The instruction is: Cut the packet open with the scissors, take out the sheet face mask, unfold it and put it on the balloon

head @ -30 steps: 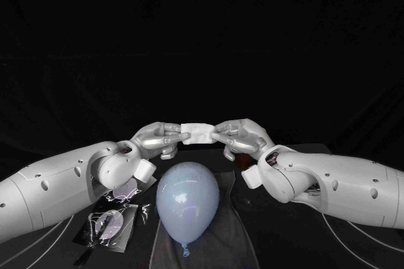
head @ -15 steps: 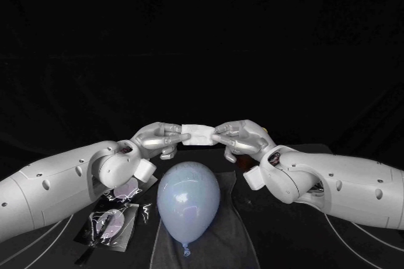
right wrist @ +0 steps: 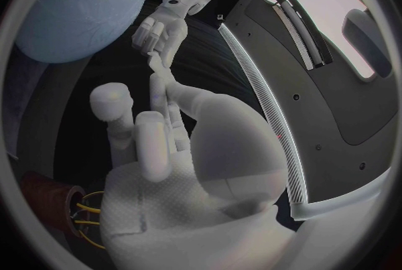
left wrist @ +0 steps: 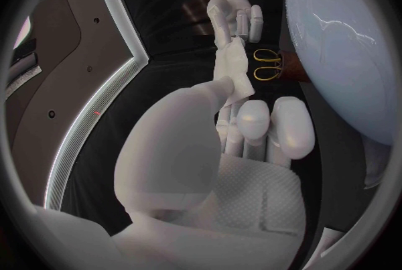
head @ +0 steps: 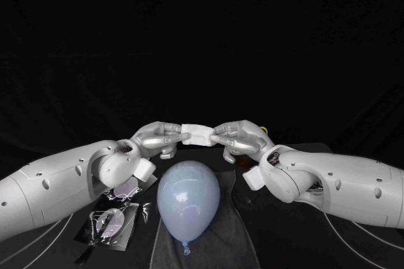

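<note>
Thumb and fingertips of the left hand are pinched on one edge of the sheet face mask. Thumb and fingertips of the right hand are pinched on the opposite edge. The mask is folded into a small white pad and is held in the air between the 2 hands, past the far end of the balloon. The other fingers of each hand are curled under, apart from the mask.

Left wrist view: the left hand is seen from behind. The mask is gripped at its fingertips as a narrow white strip. The right hand is closed on the strip's far end.

Right wrist view: the same hold is recorded from the other side, with right hand, mask and left hand in line.

Balloon: pale blue, egg-shaped, laid lengthwise on the black table. Its knot is turned toward the robot. It lies between the 2 forearms, apart from both hands.

Packet: clear and glinting, laid flat on the table just beside the balloon on the robot's left, near the left forearm. Whether it is cut open cannot be told.

Scissors: yellow handle loops are noted sticking out of a brown cup near the balloon. The blades cannot be made out.
</note>
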You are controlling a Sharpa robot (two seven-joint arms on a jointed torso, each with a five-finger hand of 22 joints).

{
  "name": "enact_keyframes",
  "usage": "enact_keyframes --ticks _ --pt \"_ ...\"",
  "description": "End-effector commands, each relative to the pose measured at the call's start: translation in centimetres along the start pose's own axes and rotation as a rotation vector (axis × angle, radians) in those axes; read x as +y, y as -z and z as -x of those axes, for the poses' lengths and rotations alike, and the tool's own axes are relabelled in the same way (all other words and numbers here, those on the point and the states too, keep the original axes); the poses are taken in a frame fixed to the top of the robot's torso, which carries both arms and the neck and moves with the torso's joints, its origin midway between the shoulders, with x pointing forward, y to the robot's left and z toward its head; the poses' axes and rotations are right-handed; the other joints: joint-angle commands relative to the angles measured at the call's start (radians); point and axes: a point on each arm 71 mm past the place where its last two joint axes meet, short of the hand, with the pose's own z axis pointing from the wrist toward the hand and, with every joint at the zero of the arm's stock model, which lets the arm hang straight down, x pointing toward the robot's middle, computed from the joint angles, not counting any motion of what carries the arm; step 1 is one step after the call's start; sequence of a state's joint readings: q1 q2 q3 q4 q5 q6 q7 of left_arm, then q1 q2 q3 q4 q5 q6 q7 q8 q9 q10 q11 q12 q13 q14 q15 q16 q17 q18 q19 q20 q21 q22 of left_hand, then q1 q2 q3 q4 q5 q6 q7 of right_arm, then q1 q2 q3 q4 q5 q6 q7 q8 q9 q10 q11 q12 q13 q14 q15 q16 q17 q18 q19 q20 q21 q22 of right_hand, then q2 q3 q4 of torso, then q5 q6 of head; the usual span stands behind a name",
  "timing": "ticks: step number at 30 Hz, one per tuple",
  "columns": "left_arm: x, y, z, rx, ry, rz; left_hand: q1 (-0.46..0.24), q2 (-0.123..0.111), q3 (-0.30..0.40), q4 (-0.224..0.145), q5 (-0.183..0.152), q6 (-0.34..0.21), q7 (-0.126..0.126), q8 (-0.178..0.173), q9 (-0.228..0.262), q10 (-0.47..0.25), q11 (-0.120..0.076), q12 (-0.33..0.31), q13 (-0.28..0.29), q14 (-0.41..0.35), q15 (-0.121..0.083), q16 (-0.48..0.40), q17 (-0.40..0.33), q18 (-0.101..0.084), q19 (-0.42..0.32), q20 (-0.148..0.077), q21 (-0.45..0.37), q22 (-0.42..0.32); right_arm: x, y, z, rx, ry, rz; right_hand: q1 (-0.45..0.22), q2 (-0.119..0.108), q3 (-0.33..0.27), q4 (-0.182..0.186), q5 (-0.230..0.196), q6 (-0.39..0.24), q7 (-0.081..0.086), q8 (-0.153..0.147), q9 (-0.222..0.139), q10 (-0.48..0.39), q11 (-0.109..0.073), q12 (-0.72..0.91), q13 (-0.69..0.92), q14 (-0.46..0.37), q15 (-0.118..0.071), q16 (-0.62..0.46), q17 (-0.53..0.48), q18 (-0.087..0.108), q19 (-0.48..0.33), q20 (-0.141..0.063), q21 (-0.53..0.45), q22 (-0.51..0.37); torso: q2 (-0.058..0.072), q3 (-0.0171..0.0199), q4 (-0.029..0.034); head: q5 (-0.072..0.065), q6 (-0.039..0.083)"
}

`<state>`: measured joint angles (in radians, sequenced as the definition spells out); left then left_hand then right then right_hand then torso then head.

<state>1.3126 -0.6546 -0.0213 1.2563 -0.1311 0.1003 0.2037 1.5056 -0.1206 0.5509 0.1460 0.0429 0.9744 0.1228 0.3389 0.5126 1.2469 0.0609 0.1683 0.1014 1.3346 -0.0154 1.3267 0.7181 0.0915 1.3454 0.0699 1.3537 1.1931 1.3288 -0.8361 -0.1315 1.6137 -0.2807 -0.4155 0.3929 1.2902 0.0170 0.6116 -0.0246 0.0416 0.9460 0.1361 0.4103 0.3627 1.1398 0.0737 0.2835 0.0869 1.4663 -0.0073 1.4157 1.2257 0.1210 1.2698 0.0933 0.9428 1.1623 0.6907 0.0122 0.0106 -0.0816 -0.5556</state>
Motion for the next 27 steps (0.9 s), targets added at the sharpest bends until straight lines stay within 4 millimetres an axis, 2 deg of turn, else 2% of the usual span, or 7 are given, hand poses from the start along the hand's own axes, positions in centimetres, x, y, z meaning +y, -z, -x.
enact_keyframes --ticks 1,7,15,21,22,25,27 --pt "-0.15 -0.05 -0.15 0.013 0.003 -0.005 -0.002 0.009 0.003 0.001 0.006 -0.001 0.003 0.000 0.098 -0.005 -0.001 -0.003 0.001 0.006 0.002 0.004 -0.001 -0.008 0.001 0.008 0.004 -0.001 0.12 -0.04 -0.13 0.014 0.000 0.009 -0.006 0.004 0.006 0.003 0.007 -0.006 0.002 0.005 0.001 -0.003 0.000 -0.005 -0.001 0.024 0.004 0.004 0.003 0.010 0.005 0.004 0.003 0.001 0.000 0.0006 -0.0008 -0.001 0.002" --pt "-0.15 -0.04 -0.19 0.020 0.005 -0.004 -0.007 0.013 0.011 -0.002 0.006 -0.007 0.005 -0.002 0.099 -0.011 0.001 -0.003 0.002 0.005 0.004 0.004 0.000 -0.008 -0.001 0.010 0.005 -0.001 0.13 -0.04 -0.12 0.013 -0.005 0.011 -0.011 0.008 0.013 0.003 0.007 -0.013 0.005 0.005 0.002 -0.009 0.003 -0.009 -0.002 0.024 0.005 0.004 0.002 0.010 0.004 0.005 0.002 0.001 0.000 0.0006 -0.0006 0.000 0.001" --pt "-0.13 -0.02 -0.17 0.020 0.005 -0.002 -0.008 0.014 0.012 -0.003 0.006 -0.008 0.005 -0.002 0.099 -0.012 0.001 -0.003 0.002 0.005 0.004 0.004 0.000 -0.008 -0.001 0.010 0.004 -0.001 0.15 -0.03 -0.22 0.025 -0.017 0.013 -0.028 0.026 0.037 0.006 0.007 -0.044 0.019 -0.002 0.003 -0.039 0.017 -0.027 -0.010 0.024 0.016 0.005 0.000 0.010 0.002 0.014 0.002 0.002 0.000 0.0007 -0.0008 -0.006 0.002" --pt "-0.13 -0.02 -0.18 0.020 0.005 -0.001 -0.008 0.014 0.012 -0.003 0.006 -0.008 0.005 -0.002 0.099 -0.012 0.001 -0.003 0.002 0.005 0.004 0.004 0.000 -0.008 -0.001 0.010 0.004 -0.001 0.16 -0.03 -0.31 0.034 -0.029 0.013 -0.035 0.033 0.056 0.001 0.007 -0.066 0.031 -0.011 0.001 -0.062 0.027 -0.039 -0.015 0.022 0.025 0.004 -0.003 0.011 -0.003 0.021 -0.003 -0.001 0.000 0.0008 -0.0005 -0.007 0.002" --pt "-0.13 -0.02 -0.18 0.020 0.005 -0.001 -0.008 0.014 0.012 -0.003 0.006 -0.008 0.005 -0.002 0.099 -0.012 0.001 -0.003 0.002 0.005 0.004 0.004 0.000 -0.008 -0.001 0.010 0.004 -0.001 0.16 -0.03 -0.30 0.032 -0.034 0.013 -0.037 0.035 0.068 -0.003 0.007 -0.081 0.040 -0.018 -0.001 -0.074 0.033 -0.044 -0.017 0.021 0.030 0.006 -0.002 0.011 -0.005 0.025 -0.003 0.000 0.000 0.0007 -0.0008 -0.007 0.003" --pt "-0.13 -0.01 -0.17 0.020 0.005 -0.001 -0.008 0.014 0.012 -0.003 0.006 -0.008 0.005 -0.002 0.099 -0.012 0.001 -0.003 0.002 0.005 0.004 0.004 0.000 -0.008 -0.001 0.010 0.004 -0.001 0.16 -0.03 -0.27 0.029 -0.038 0.013 -0.039 0.021 0.070 -0.015 0.007 -0.098 0.048 -0.028 -0.005 -0.084 0.039 -0.048 -0.017 0.021 0.034 0.007 0.000 0.010 -0.005 0.029 -0.001 0.001 0.000 0.0004 -0.0009 -0.008 0.004" --pt "-0.13 0.00 -0.17 0.020 0.005 -0.001 -0.008 0.014 0.012 -0.003 0.006 -0.008 0.005 -0.002 0.099 -0.012 0.001 -0.003 0.002 0.005 0.004 0.004 0.000 -0.008 -0.001 0.010 0.004 -0.001 0.16 -0.02 -0.24 0.027 -0.040 0.013 -0.047 -0.005 0.060 -0.030 0.008 -0.106 0.055 -0.032 -0.006 -0.092 0.045 -0.048 -0.016 0.020 0.039 0.007 -0.003 0.011 -0.007 0.033 -0.002 0.001 0.000 0.0001 -0.0009 -0.008 0.004"
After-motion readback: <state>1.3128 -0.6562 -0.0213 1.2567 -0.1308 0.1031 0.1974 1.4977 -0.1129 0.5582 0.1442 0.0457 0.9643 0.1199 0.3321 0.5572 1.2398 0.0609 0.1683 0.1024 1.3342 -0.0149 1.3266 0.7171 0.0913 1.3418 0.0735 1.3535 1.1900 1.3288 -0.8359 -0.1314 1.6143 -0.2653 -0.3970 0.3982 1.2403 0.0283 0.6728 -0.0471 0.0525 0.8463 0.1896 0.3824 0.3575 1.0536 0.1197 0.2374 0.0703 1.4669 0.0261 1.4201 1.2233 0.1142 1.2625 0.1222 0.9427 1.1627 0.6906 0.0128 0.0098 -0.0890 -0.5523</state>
